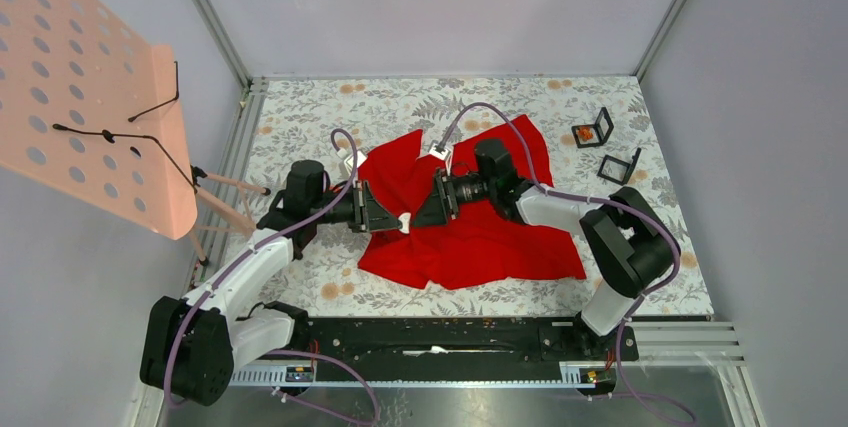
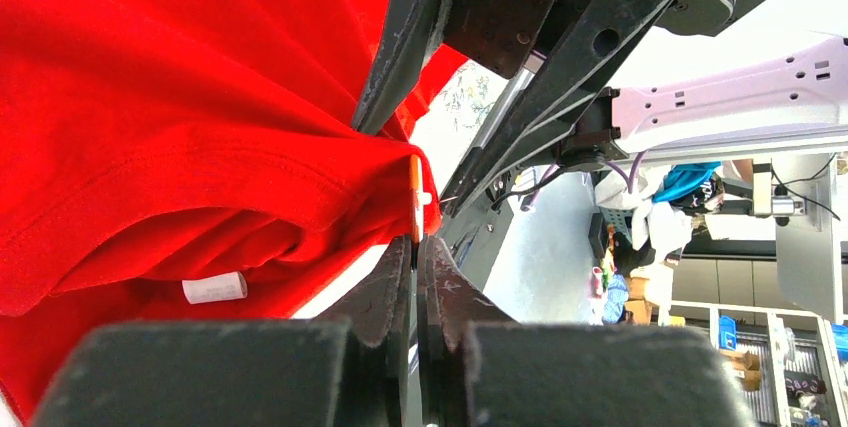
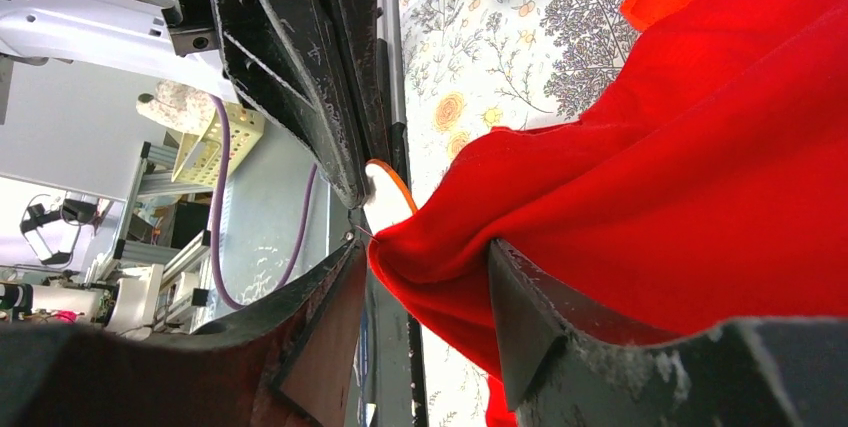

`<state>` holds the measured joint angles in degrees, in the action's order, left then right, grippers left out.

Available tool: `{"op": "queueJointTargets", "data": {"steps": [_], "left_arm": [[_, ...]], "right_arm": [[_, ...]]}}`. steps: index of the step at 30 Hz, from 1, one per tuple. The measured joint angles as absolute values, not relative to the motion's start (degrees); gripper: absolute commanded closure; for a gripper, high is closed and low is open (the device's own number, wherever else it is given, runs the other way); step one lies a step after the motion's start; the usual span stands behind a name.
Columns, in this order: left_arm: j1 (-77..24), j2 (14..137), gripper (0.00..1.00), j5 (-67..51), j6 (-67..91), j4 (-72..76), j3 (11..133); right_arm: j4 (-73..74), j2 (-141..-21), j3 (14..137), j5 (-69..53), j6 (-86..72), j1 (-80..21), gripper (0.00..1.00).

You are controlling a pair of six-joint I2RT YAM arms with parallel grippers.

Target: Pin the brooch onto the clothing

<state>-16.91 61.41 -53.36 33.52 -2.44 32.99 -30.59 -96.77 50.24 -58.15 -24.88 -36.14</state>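
The red shirt (image 1: 480,237) lies crumpled on the floral table, under both grippers. My left gripper (image 1: 398,220) is shut on the brooch (image 1: 404,222), a thin white and orange disc. In the left wrist view the brooch (image 2: 415,197) stands edge-on at the tips of the left gripper (image 2: 417,240), touching a fold of the shirt (image 2: 150,97). My right gripper (image 1: 416,218) faces it, tip to tip. In the right wrist view the right gripper (image 3: 428,245) is open, with a raised fold of shirt (image 3: 700,147) between its jaws and the brooch (image 3: 385,197) just above that fold.
Two small black stands sit at the back right, one (image 1: 592,130) with an orange piece, the other (image 1: 620,167) nearer. A pink perforated board (image 1: 90,97) on wooden legs (image 1: 230,197) leans in at the left. A white label (image 2: 215,288) hangs inside the shirt.
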Motion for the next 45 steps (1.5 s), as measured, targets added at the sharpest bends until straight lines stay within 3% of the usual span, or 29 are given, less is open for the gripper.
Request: {"op": "queueJointTargets", "data": {"steps": [12,27,45], "left_arm": [[-16.8,61.4,1.00,-53.8,33.5,-2.5,33.0],[-16.4,61.6,1.00,-53.8,33.0,-3.0,33.0],[-16.1,61.6,1.00,-54.0,32.5,-4.0,33.0]], "right_arm": [[-28.6,-98.0,52.4,-58.1,-24.2,-37.2,0.60],[-26.1,-99.9,54.9,-58.2,-23.8,-38.3,0.68],[-17.0,-101.2,59.3,-58.6,-18.9,-39.3,0.68]]}}
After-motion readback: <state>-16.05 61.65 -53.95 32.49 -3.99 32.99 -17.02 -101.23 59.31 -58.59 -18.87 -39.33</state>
